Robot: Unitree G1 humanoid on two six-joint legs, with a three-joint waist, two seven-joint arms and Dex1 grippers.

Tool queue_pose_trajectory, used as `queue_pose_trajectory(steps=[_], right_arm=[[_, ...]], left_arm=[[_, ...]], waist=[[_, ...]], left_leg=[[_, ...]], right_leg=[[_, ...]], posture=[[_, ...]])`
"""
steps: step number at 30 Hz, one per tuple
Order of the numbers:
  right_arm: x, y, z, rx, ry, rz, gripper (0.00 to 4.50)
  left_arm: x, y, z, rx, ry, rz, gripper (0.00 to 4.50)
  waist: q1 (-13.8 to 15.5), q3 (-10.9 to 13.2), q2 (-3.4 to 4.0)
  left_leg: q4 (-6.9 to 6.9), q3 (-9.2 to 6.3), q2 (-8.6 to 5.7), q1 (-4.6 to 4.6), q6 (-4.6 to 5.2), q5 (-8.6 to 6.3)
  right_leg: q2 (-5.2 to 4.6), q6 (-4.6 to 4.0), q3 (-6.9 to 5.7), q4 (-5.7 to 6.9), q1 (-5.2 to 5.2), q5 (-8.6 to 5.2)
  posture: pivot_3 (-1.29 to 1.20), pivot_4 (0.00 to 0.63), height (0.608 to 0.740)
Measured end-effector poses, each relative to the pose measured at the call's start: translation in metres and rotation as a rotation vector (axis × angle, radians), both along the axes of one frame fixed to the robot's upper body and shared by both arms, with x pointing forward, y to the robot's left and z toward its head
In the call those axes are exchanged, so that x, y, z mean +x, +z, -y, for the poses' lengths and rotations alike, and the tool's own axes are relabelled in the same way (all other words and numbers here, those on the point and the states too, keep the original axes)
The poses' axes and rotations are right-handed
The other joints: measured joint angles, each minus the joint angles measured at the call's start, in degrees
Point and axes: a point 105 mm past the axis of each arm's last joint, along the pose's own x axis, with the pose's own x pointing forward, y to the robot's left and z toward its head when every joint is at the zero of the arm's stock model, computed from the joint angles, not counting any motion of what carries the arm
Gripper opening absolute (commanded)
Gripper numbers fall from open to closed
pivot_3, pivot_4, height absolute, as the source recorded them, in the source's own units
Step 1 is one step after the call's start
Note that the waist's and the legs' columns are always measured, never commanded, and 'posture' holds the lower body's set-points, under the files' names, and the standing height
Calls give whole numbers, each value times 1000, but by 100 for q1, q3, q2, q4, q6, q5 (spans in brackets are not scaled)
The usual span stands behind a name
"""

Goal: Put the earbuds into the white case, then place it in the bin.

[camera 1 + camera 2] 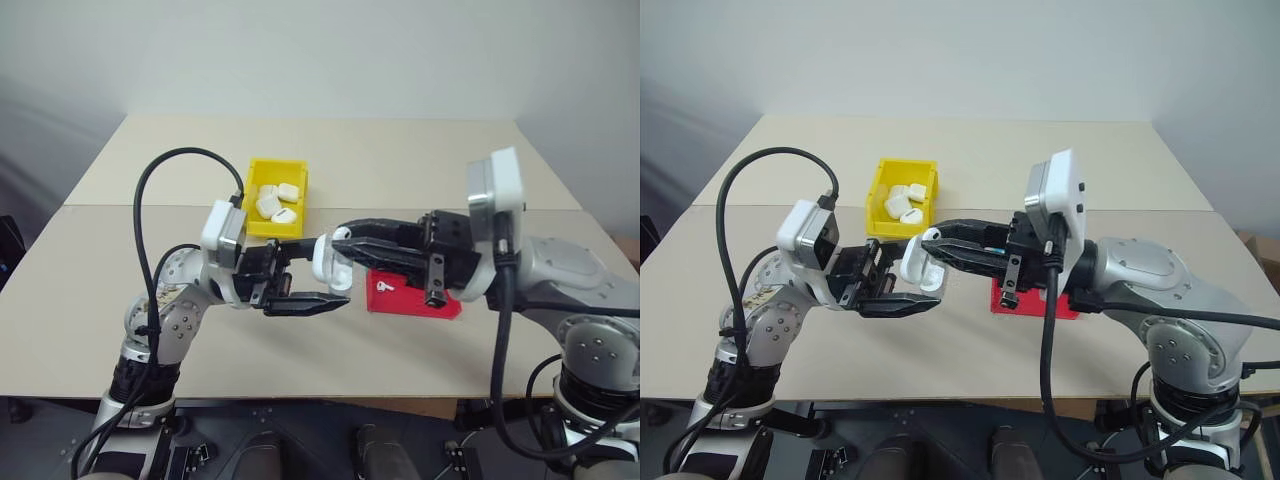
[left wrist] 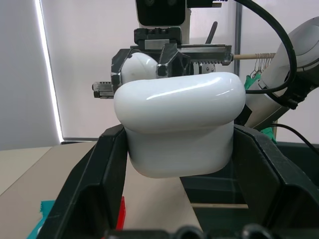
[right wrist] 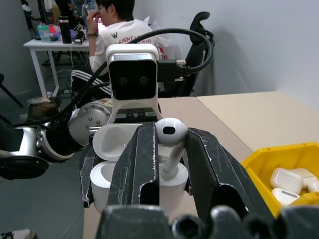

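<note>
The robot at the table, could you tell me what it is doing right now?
Its left tool grips a small glossy white earbud case with the flip lid open, held above the table. The right tool pinches a tiny white stemmed earbud, stem down, right at the case's opening. The bright yellow plastic bin behind already holds several closed white cases. A flat red tray lies under the right arm.

You see beige table [image 1: 400,170], seam across it. Red tray [image 1: 410,298] under right arm. Person [image 3: 117,25] seated at desk [image 3: 50,46] behind, black chair [image 3: 202,30] alongside.
</note>
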Motion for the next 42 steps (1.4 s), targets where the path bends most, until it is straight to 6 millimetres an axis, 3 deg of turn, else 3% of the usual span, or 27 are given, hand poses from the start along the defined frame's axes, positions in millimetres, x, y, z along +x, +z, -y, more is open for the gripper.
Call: queue_pose_trajectory(steps=[15,22,38,42], right_arm=[[3,-6,-2,-28,-25,-5,646],[6,-6,1,-41,-43,5,2926],[-1,-3,3,-31,12,-10,2926],[-1,5,13,-12,5,-2,2926]], left_arm=[[1,3,1,4,-2,11,2877],[1,3,1,5,-5,13,2877],[2,3,1,1,-3,10,2877],[4,2,-1,0,7,3,2877]], waist=[[1,0,0],[1,0,0],[2,0,0],[3,0,0]], left_leg=[[0,0,0,-2,0,0],[-1,0,0,-3,0,0],[-1,0,0,-4,0,0],[-1,0,0,-4,1,0]], right_leg=[[0,0,0,-1,-2,0],[0,0,0,-2,-3,0],[0,0,-1,-3,-3,0],[0,0,-1,-4,-3,0]], posture=[[0,150,740],[0,150,740],[0,150,740],[0,150,740]])
